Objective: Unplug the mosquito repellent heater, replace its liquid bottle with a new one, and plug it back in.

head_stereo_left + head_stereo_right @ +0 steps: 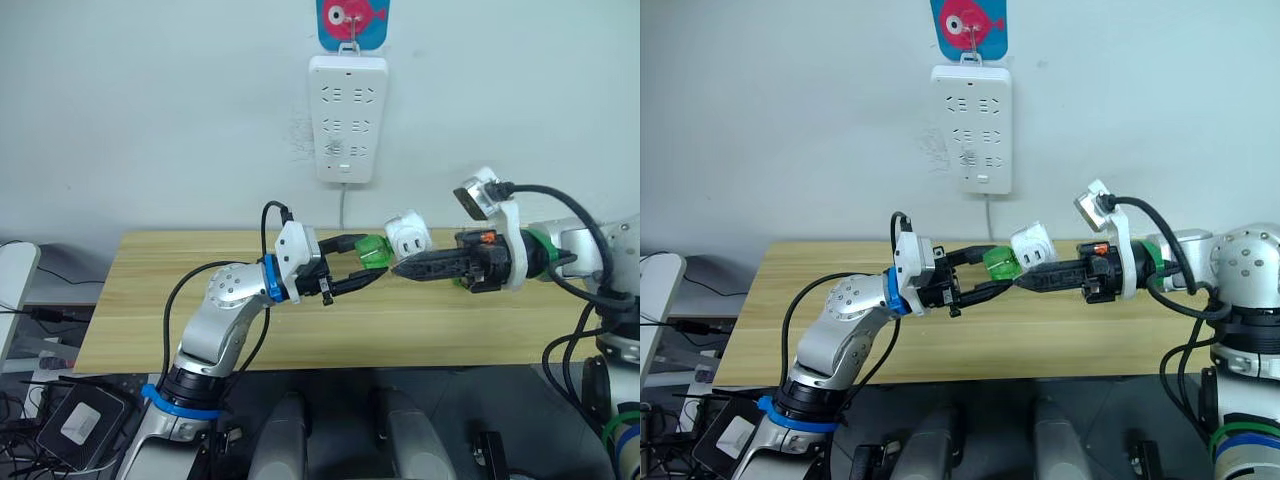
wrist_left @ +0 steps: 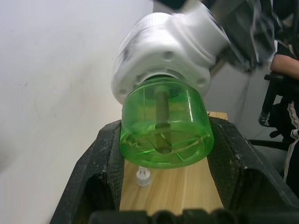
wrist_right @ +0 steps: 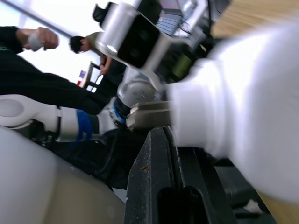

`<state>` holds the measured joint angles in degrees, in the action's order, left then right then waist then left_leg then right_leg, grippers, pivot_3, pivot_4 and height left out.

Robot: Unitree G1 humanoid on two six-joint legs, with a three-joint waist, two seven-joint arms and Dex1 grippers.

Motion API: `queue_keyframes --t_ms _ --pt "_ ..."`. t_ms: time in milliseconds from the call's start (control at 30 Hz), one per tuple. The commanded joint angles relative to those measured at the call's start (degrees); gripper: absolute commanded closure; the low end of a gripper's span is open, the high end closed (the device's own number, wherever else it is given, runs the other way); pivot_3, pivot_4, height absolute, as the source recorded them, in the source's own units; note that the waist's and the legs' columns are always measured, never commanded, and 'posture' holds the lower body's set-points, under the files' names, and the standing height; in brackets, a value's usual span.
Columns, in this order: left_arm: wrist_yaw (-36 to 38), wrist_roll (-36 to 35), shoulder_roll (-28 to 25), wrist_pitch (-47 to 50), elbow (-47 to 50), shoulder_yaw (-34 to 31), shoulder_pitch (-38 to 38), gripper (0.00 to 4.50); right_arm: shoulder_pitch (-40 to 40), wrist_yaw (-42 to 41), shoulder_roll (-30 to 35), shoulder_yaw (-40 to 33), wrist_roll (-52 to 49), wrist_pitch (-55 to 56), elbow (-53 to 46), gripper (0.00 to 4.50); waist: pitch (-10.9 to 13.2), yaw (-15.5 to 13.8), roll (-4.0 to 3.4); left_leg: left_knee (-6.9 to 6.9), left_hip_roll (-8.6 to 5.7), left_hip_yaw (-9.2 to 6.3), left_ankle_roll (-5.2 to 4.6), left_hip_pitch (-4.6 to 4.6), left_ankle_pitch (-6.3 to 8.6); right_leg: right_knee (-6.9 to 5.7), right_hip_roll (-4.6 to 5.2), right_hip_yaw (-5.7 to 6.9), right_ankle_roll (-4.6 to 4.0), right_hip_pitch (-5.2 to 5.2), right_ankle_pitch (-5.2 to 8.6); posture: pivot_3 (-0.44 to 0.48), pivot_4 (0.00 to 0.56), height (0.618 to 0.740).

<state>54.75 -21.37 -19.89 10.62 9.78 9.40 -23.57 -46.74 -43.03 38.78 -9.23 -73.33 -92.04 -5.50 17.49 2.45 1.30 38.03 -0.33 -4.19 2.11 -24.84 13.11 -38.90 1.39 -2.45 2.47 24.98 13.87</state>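
The white mosquito repellent heater [image 1: 408,236] hangs in the air above the wooden table [image 1: 180,320], unplugged, with a green translucent liquid bottle [image 1: 372,252] sticking out of its socket toward my left arm. My right gripper [image 1: 402,268] reaches in from the right and is shut beside the heater's body. My left gripper [image 1: 368,262] comes from the left, its two black fingers [image 2: 105,172] closed on either side of the green bottle [image 2: 163,126]. In the left wrist view the bottle's wick runs up into the heater [image 2: 163,46].
A white multi-socket power strip [image 1: 346,118] hangs on the wall above the table's back edge, its cord running down behind it. A small white piece [image 2: 142,177] lies on the tabletop under the bottle. People [image 3: 28,60] stand behind my arms.
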Motion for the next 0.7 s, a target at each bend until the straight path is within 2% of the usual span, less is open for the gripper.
queue_keyframes --t_ms 33,233,467,700 --pt "0.77 -0.24 0.15 -1.43 1.15 0.61 -0.42 2.27 -3.47 2.03 0.30 -0.98 -3.13 -0.46 1.26 4.47 0.00 0.03 0.00 0.00 0.00 0.00 0.00 0.00 0.00 0.01 0.00 0.00 0.00 0.00 0.00 -0.071 0.267 0.740" --pt "1.62 -0.18 -0.05 -1.61 1.52 1.03 -0.02 2.27 -8.88 -1.54 1.00 3.94 4.48 4.39 4.24 4.47 0.00 0.18 0.00 -0.02 0.01 0.00 0.00 0.00 0.00 0.01 0.00 0.01 0.00 0.01 0.00 -0.071 0.270 0.740" --pt "3.21 -0.85 -0.71 -1.38 3.59 2.30 0.95 2.27 -10.26 -13.48 1.76 18.26 22.41 21.54 10.99 4.47 0.00 0.43 0.00 -0.02 0.00 0.01 0.00 0.00 0.00 0.03 0.00 0.01 0.00 0.03 0.00 -0.071 0.270 0.740" --pt "3.53 -2.35 -2.00 0.11 6.88 2.14 2.74 2.27 -13.00 -21.61 1.39 22.20 31.77 29.10 19.50 4.47 0.02 0.54 0.01 -0.06 0.02 0.00 0.00 0.00 0.00 0.04 0.01 0.00 0.00 0.05 0.00 -0.044 0.285 0.740"
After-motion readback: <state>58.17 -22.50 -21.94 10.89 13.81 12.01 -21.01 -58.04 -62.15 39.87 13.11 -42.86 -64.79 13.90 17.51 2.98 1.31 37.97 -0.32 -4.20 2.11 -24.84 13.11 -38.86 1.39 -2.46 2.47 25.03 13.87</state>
